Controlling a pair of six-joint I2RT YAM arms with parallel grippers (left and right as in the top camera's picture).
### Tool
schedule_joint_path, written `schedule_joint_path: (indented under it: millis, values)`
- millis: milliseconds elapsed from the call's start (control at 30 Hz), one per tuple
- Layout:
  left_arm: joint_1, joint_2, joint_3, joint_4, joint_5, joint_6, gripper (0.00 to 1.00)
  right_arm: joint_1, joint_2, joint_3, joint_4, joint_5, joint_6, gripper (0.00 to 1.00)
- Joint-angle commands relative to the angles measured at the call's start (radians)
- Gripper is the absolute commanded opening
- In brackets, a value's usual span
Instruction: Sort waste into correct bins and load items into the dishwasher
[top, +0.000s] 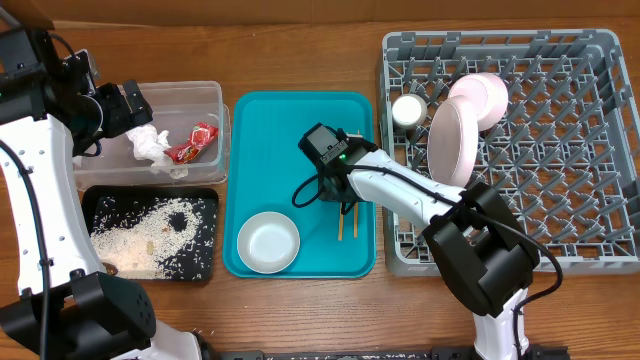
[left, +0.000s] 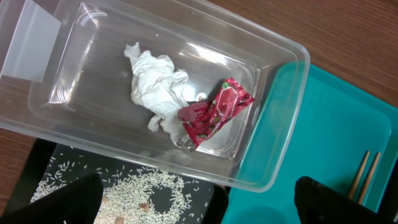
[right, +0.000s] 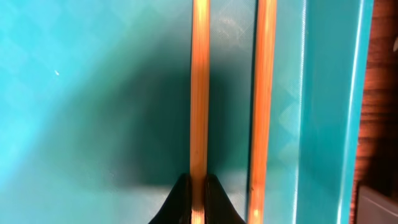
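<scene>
While right claw (right: 198, 200) pinches one chopstick (right: 199, 93) on teal tray (right: 93, 93), other chopstick (right: 265, 93) just beside, I see left claw (left: 202, 205) spread wide above clear tub (left: 280, 118) with tissue (left: 155, 87), red wrapper (left: 214, 112)

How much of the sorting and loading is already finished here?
Done: tissue and red wrapper lie in the clear tub, rice in the black tray; cup, pink plate and pink bowl stand in the dish rack. In hand: the right gripper pinches one chopstick on the teal tray. Remaining: both chopsticks and the white bowl are not yet in the rack.
</scene>
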Motion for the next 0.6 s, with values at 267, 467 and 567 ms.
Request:
schedule_joint_path:
  millis: [267, 467, 567]
  values:
    - [0.0, -0.016, 0.025, 0.001, 0.009, -0.007, 1.0, -0.002, -0.222, 0.102, -0.107, -0.014, -0.129, 0.04]
    - [0.0, -0.016, 0.025, 0.001, 0.009, -0.007, 1.0, -0.026, -0.373, 0.102, -0.242, 0.063, -0.17, 0.04]
    - [0.0, -0.016, 0.025, 0.001, 0.009, -0.008, 1.0, -0.053, -0.418, 0.102, -0.307, 0.078, -0.204, 0.04]
